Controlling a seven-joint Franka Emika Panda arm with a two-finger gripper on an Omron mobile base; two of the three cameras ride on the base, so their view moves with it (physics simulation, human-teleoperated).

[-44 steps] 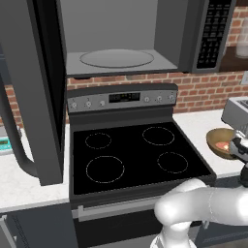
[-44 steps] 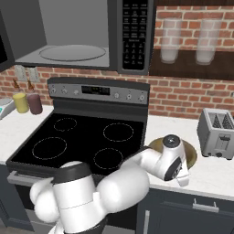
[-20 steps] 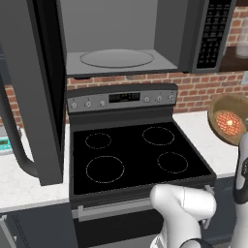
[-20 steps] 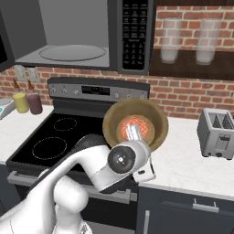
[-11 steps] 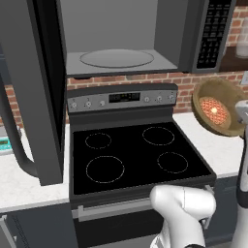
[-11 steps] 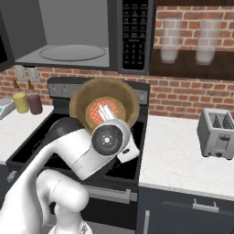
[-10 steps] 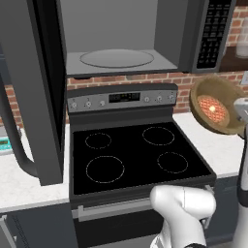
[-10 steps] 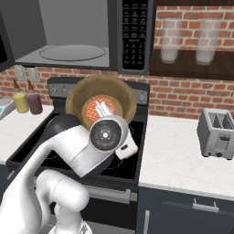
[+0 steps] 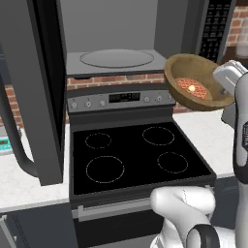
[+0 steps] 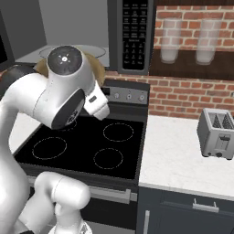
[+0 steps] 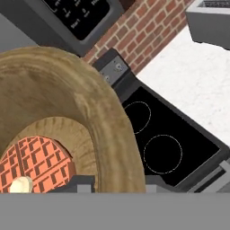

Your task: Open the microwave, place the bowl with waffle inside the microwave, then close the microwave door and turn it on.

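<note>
The tool (image 9: 224, 89) is clamped on the bowl (image 9: 196, 82) rim, 1 waffle (image 9: 193, 88) inside, above the stove (image 9: 135, 155).

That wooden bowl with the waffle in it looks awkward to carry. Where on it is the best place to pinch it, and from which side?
The rim. The bowl is wide and round, too broad to span, but its wall is thin, so one finger inside and one outside pinches it well. Come from the edge away from the microwave, as the gripper does now, leaving the waffle untouched and the far side free to enter first.
</note>
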